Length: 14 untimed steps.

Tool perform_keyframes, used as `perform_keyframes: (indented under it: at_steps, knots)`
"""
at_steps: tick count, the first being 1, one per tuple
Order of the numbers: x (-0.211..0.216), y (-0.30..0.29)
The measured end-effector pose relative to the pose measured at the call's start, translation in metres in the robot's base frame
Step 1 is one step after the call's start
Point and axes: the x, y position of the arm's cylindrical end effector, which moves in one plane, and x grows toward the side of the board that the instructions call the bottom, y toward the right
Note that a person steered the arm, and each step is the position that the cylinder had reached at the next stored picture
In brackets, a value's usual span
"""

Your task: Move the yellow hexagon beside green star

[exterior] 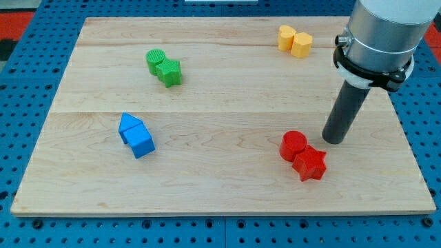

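1. No legible text, label, brand, number or sign appears anywhere in the camera view.
2. The pale wooden board surface [227, 96] carries wood grain only, with no printed mark.
3. The coloured blocks, namely the yellow hexagon block [301, 44], the green star block [170, 71], the red star block [311, 163] and the blue cube block [142, 142], show plain faces without lettering.
4. The grey cylindrical arm housing [386, 27] and the dark straight rod [346, 110] bear no readable marking.
5. The blue perforated base [27, 41] around the surface shows holes only.
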Motion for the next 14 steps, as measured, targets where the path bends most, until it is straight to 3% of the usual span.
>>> perform_keyframes:
  at_steps: [2,5,6,7,9,10,12,14]
  knots:
    - [-0.01,-0.001]
    - [-0.184,0.03]
    - [-0.215,0.066]
    - [-0.231,0.045]
    - [-0.207,-0.062]
    - [-0.222,-0.073]
    - [-0.222,-0.169]
    - [-0.223,-0.204]
